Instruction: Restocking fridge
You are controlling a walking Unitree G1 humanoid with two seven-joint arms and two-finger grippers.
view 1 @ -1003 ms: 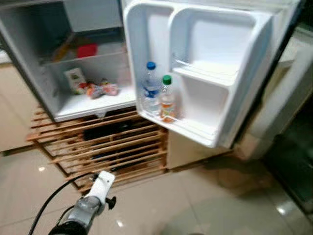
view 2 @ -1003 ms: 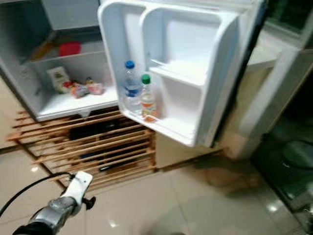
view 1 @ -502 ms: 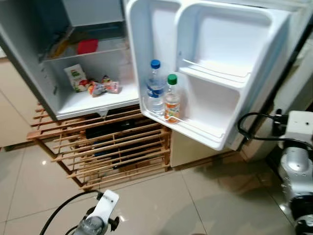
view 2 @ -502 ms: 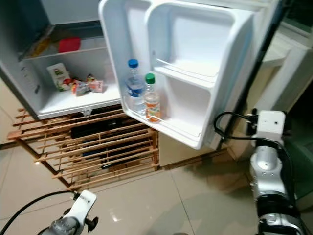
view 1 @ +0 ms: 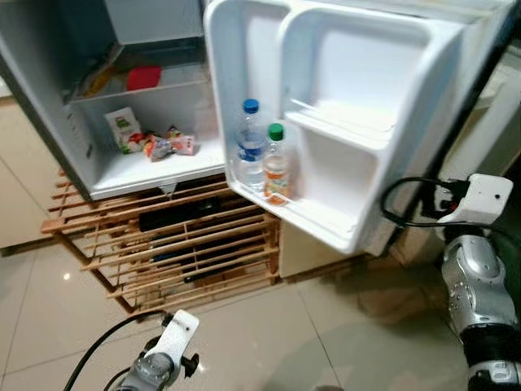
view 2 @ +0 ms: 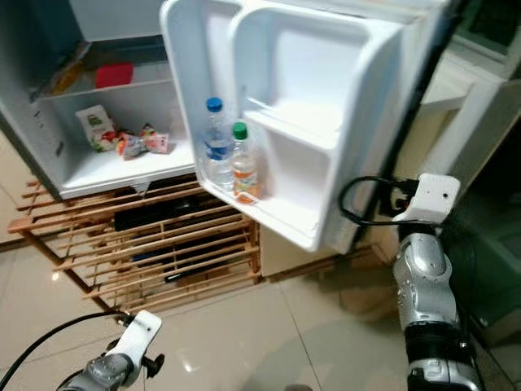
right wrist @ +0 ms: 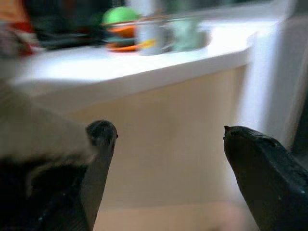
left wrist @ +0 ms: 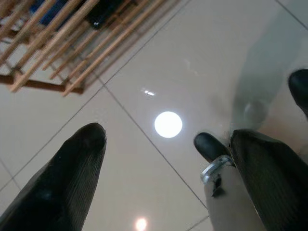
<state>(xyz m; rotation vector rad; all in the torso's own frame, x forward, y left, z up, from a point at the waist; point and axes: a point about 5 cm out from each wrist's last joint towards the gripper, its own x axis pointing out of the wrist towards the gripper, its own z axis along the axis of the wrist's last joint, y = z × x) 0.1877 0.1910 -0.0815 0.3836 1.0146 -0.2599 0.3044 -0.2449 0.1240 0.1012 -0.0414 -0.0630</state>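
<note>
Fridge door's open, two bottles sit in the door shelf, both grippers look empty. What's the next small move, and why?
Probably push the fridge door shut with the right arm. Both the left gripper and the right gripper are open and hold nothing, while the fridge door stands open with the blue-capped bottle and green-capped bottle already in it. The right wrist view shows blurred items on a counter.

Fridge door (view 1: 342, 106): smooth white moulded plastic, slight sheen. Two bottles (view 1: 251, 147) in it: clear plastic, blue and green caps. Rack (view 1: 179, 244) under the fridge: bare wooden slats, matt. Floor (left wrist: 159, 72) below left gripper (left wrist: 163, 178): glossy beige tile, mirrors a lamp. Gripper fingers (left wrist: 62, 178): matt black. Right arm (view 2: 423, 285): brushed silver metal, white plastic wrist housing.
</note>
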